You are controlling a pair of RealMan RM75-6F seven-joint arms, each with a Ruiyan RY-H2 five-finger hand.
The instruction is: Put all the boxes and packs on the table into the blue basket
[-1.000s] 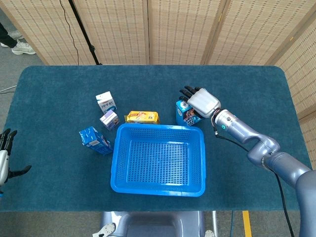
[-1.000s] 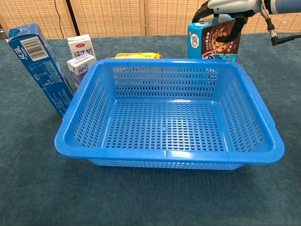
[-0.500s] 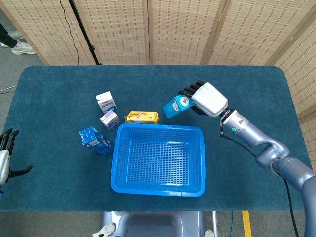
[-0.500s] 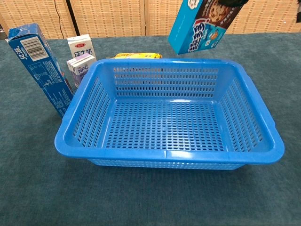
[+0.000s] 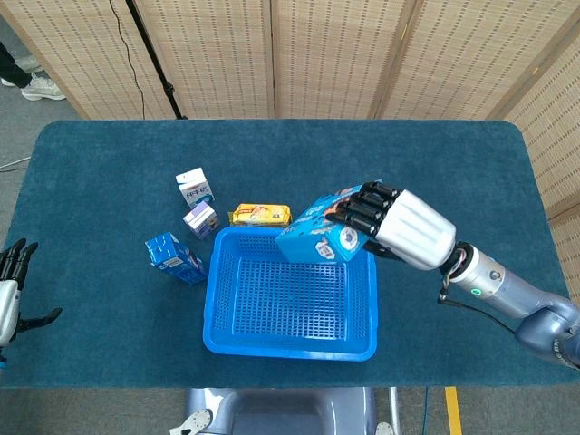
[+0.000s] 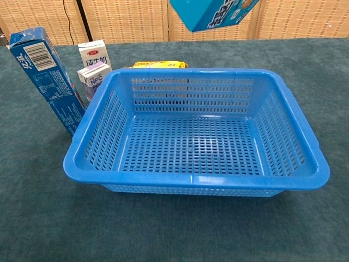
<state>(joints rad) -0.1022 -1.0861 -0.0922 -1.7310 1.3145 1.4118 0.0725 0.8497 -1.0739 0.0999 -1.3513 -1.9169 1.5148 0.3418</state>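
The right hand (image 5: 399, 227) grips a tilted cookie box (image 5: 317, 234) above the blue basket (image 5: 217, 299). Released too near the far rim, it could tip out.

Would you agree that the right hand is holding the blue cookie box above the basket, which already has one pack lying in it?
Not quite: the chest view shows the basket has nothing in it. The right hand does hold the cookie box above it.
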